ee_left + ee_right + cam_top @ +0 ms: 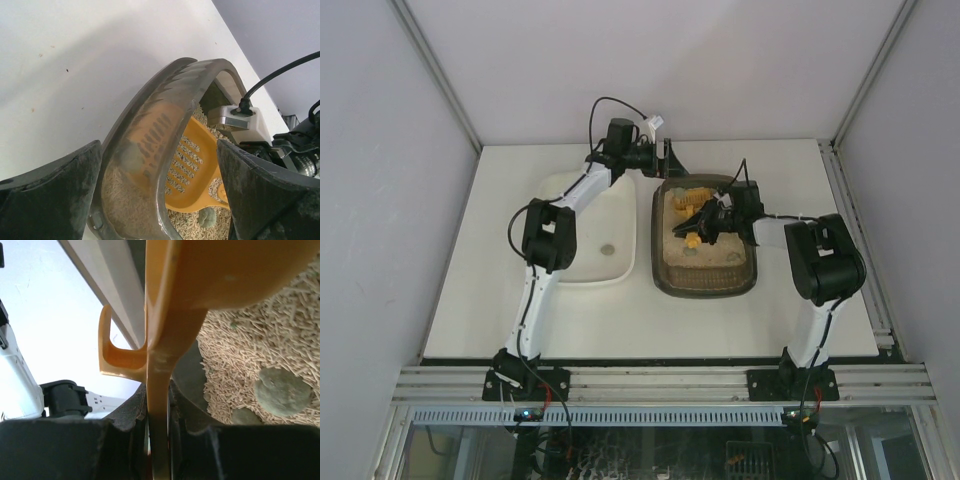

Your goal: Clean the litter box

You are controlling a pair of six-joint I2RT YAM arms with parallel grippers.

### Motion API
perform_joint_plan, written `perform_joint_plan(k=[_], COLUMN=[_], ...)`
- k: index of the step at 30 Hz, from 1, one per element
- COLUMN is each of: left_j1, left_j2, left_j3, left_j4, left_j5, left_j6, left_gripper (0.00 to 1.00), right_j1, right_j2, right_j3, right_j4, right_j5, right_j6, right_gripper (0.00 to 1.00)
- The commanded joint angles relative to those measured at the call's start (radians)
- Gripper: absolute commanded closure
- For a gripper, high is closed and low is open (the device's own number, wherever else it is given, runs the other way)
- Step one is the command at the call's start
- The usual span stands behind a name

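Bolted at the near edge of the white surface (470, 310), the left arm (545, 238) and the right arm (825, 262) reach toward the far side. Mid-surface, a white tub (582, 276) sits just beside the litter box (705, 288), which lies right of centre and holds beige litter and grey-green clumps (281, 390). Over the litter, the right pincer (715, 222) is clenched on the handle of an orange slotted scoop (159, 385). At the box's far left corner, the left pincer (667, 162) stands spread wide, with the rim between its fingers (50, 195).
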Motion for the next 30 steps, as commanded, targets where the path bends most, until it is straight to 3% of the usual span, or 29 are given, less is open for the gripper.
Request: perform_joint_plan(k=[1, 4, 11, 26, 30], left_j1=[-0.005, -0.005, -0.005, -0.006, -0.005], left_j2=[-0.059, -0.066, -0.071, -0.116, -0.117], left_j3=[-0.018, -0.02, -0.025, -0.085, -0.079], left_j4=[0.003, -0.004, -0.008, -0.016, -0.017], left_j5=[0.012, 0.015, 0.015, -0.007, 0.0], left_j6=[0.051, 0.059, 0.056, 0.085, 0.075], left_gripper=[0.0, 0.0, 0.0, 0.0, 0.0], right_j1=[-0.014, -0.014, -0.014, -0.016, -0.015], right_j2=[-0.026, -0.016, 0.008, 0.038, -0.01], right_j3=[-0.106, -0.169, -0.229, -0.231, -0.24], right_j4=[0.387, 0.553, 0.731, 0.701, 0.584], right_j5=[-0.077, -0.088, -0.082, -0.074, -0.03], right_j6=[0.138, 0.188, 0.215, 0.145, 0.05], right_gripper=[1.0, 1.0, 1.0, 1.0, 1.0])
